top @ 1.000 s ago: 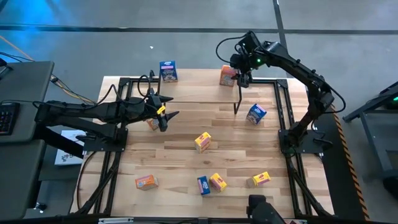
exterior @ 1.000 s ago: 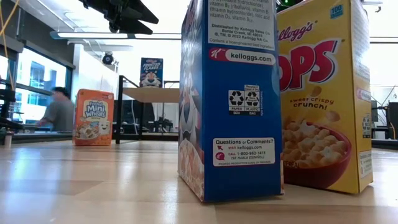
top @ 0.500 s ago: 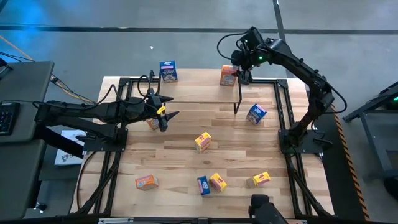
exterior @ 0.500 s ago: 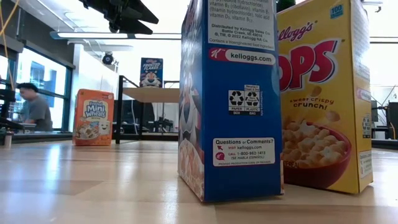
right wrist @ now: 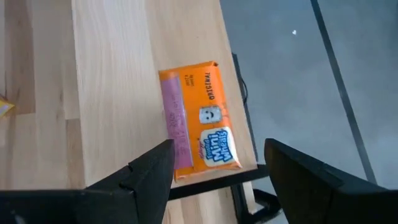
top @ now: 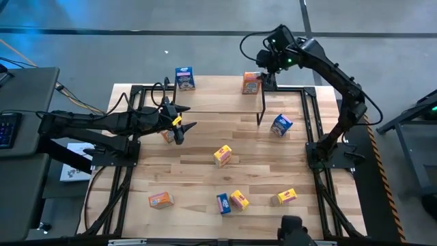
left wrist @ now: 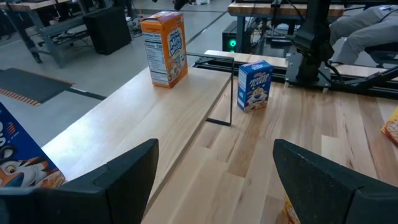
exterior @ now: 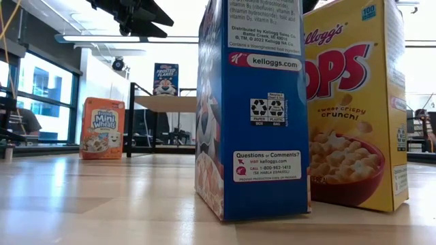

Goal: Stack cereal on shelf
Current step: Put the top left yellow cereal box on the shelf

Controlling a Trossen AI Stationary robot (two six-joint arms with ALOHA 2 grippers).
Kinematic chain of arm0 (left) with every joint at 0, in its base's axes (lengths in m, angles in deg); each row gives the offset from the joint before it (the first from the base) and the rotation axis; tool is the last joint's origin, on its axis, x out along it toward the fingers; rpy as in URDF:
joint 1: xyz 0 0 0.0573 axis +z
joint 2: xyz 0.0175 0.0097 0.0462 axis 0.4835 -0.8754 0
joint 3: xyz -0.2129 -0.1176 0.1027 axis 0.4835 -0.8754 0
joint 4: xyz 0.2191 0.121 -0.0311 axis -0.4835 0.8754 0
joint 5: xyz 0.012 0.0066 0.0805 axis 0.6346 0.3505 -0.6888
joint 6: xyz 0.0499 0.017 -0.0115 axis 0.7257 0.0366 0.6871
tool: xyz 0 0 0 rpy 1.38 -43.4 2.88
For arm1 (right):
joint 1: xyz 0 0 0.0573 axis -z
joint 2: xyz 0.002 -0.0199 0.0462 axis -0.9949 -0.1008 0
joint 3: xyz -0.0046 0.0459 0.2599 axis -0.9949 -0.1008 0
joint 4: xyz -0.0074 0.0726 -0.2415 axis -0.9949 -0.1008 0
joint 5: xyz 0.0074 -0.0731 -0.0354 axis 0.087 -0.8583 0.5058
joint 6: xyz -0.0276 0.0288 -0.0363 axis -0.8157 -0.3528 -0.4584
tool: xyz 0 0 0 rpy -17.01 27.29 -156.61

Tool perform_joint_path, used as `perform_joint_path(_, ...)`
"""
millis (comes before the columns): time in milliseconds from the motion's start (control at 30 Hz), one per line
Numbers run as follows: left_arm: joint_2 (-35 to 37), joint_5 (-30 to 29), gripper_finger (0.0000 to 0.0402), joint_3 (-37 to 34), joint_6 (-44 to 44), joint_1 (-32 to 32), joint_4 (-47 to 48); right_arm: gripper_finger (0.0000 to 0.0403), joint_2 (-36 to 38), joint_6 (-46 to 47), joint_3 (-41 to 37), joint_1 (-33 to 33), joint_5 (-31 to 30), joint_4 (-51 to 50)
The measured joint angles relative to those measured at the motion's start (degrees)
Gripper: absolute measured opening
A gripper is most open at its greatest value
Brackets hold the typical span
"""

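Above the far right end of the shelf [top: 218,96], the right gripper [top: 268,68] hung over an orange box [top: 250,83] standing there; its fingers [right wrist: 149,171] were spread wide and held nothing, the box top showing between them in the wrist view. A blue box [top: 184,77] stood at the shelf's far left end. The left gripper [top: 183,121] waited over the bench [top: 198,171] near the shelf's left side, fingers [left wrist: 124,171] wide apart, empty.

Judgement: the orange box looked placed and released. To finish the step well, lift straight up and clear the top before swinging away, so a finger does not tip it off the shelf edge. The nearest loose candidate was the blue box [top: 280,124] on the bench just right of the shelf. Others lay farther off: yellow box [top: 222,155], orange box [top: 160,200].
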Motion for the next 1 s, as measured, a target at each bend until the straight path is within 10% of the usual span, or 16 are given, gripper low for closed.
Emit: perform_joint_path(1000, 0.0, 0.0, 0.0308, 0.0, 0.0, 0.0, 0.0, 0.0241, 0.1, 16.5, 6.2, -28.6, 0.3, -9.9)
